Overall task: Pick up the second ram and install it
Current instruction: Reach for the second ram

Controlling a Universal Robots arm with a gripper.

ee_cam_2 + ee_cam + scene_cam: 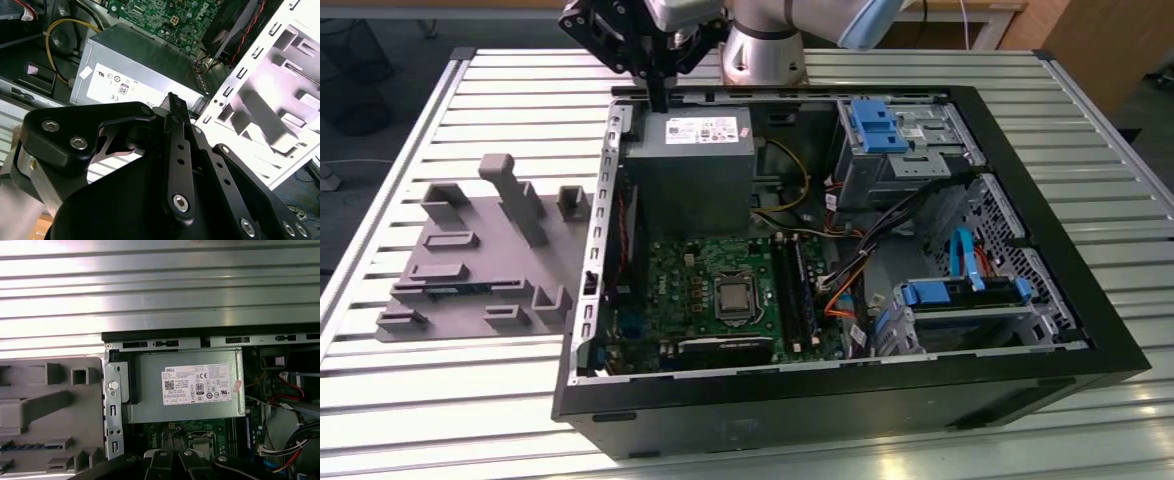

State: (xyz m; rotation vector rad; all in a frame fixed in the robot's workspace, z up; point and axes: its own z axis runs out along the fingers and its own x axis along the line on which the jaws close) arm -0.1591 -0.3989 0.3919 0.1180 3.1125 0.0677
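The tool (660,100) hung over the far rim of the open computer case (1107,350), right at the power supply's (687,160) corner. Its fingers (172,107) were pressed together into one thin black bar. Beyond that rim lay bare slatted worktop (480,420), with plenty of open room there. The inside of the case was crowded with cables, drive cages and the green board (707,280).

On the exterior view's left, a grey holder (467,250) sat just beside the case wall, its upright posts sticking up. And there was the second ram (454,290), a thin bluish strip lying flat and low in the holder. The first wrist view caught it too (30,445). It lay well apart from the tool, with the case wall and the holder's posts between them.
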